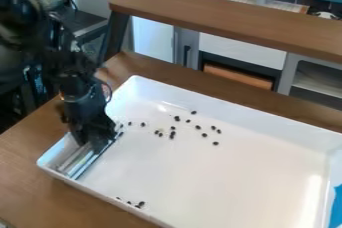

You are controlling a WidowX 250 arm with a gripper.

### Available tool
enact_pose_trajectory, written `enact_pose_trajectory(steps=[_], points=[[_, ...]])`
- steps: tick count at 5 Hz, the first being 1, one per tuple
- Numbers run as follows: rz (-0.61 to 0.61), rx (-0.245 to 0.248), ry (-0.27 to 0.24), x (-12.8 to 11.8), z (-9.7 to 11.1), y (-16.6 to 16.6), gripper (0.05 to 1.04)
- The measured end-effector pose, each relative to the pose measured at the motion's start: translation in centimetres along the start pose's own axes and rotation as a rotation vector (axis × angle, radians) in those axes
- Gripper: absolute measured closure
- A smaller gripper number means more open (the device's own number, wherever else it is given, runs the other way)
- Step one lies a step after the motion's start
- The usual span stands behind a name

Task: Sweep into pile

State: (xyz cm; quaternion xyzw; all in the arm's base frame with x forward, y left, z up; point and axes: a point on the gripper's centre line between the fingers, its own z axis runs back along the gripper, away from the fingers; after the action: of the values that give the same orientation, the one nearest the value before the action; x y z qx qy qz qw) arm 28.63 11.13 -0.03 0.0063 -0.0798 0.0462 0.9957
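We cannot tell whether the gripper [95, 141] is open or closed; beneath it sits, seemingly, a pale-striped tool [85, 161]. We note small dark pieces [172, 136], scattered beside and away from it in the tray [200, 182].

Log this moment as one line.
gripper at sweeper in tray | dark bits scattered, few by near wall | no single pile

Fixed camera, above my work surface, looks down at slant. Faces across large white rectangular tray [200, 182] toward raised brown wooden shelf [227, 17]. Fairly near: tray runs past right and bottom edges, brown wooden table [30, 187] beneath. My black arm [77, 79] enters upper left.
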Motion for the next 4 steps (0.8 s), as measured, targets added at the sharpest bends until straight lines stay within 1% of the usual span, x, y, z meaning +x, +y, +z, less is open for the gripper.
enact_pose_trajectory(steps=[1,2,3,4], points=[[0.118,-0.058,-0.029,1.0,1.3,-3.6,0.741],[0.136,-0.096,-0.055,2.2,2.0,-9.5,0.742],[0.16,-0.101,-0.117,4.1,3.2,-14.0,0.741],[0.129,-0.117,-0.168,5.1,3.7,-18.9,0.741]])
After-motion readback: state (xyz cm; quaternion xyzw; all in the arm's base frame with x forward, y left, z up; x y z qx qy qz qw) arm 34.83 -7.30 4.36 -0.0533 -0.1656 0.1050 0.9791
